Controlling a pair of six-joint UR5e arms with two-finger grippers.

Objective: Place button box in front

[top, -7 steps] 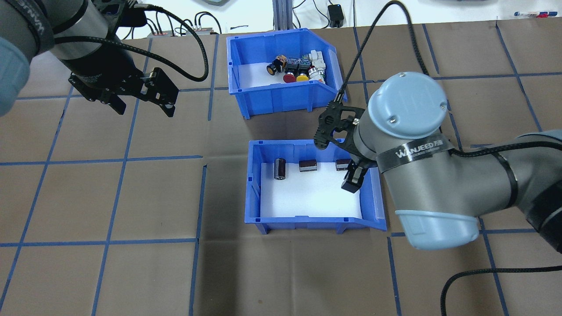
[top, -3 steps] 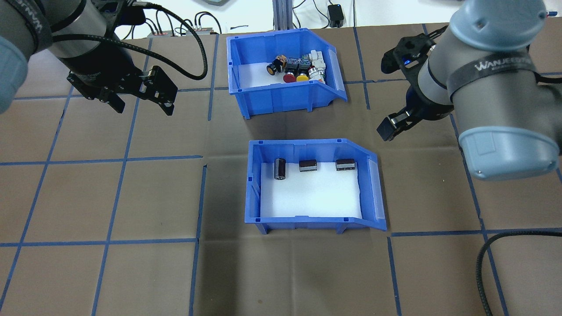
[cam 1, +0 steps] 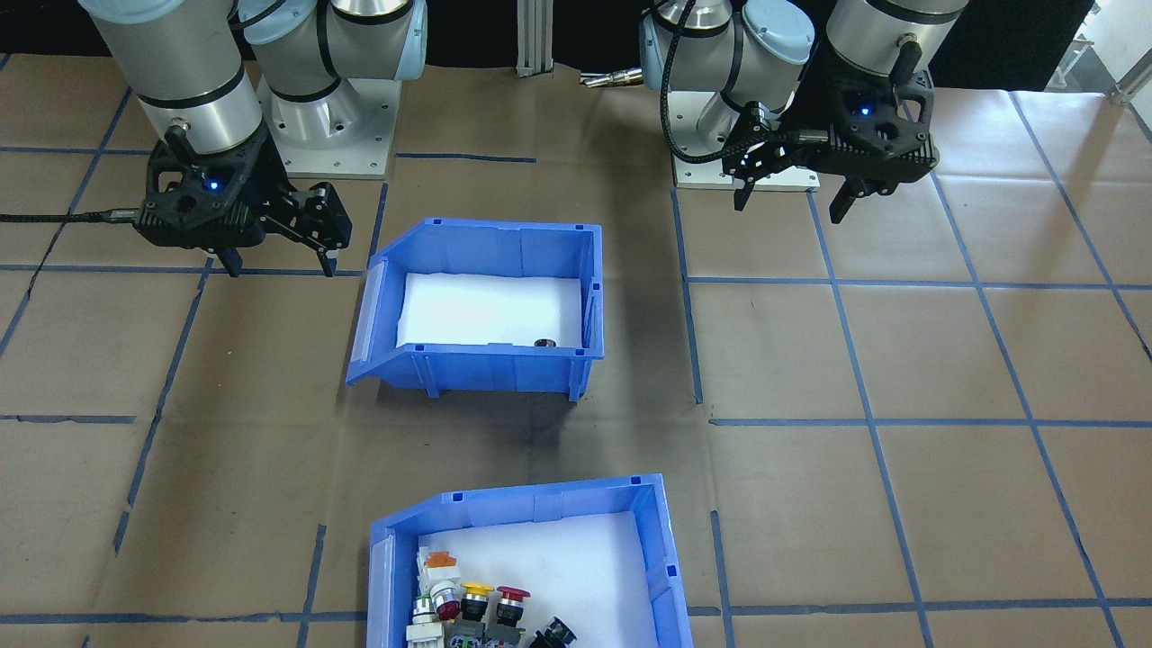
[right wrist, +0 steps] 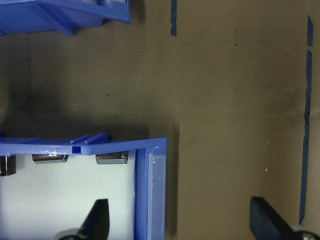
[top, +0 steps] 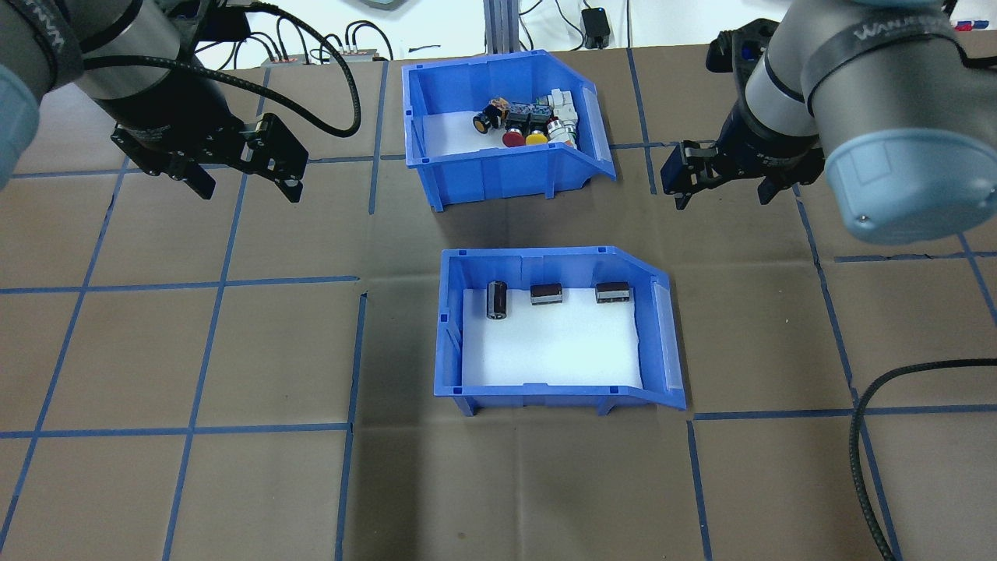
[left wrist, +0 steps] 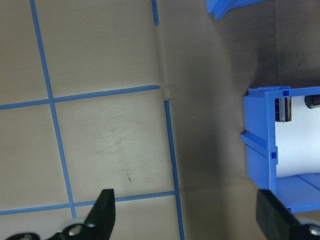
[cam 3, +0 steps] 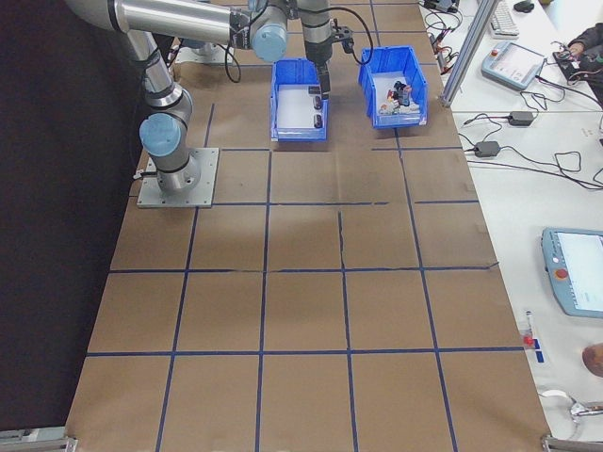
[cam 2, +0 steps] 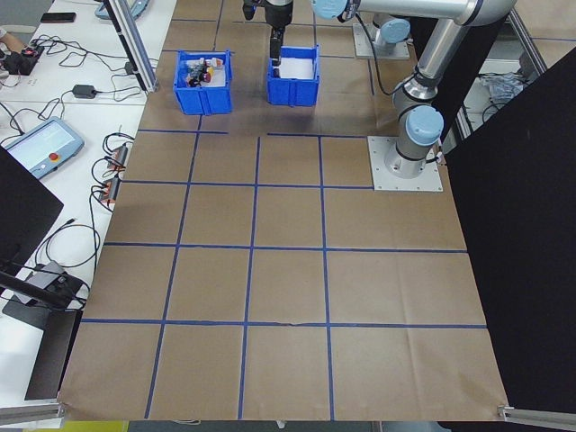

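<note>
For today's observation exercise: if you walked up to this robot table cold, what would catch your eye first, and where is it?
Two blue bins stand mid-table, one behind the other. The far one, the button box, holds a bright cluster of red, yellow and orange push-buttons; the near bin holds only three dark cylinders on white liner. The left gripper and right gripper hang open on either side, holding nothing.

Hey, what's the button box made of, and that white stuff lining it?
The button box looks like moulded blue plastic: glossy, with ribbed walls and feet. Its white liner looks matte and soft, probably foam sheet, though paper is possible.
</note>
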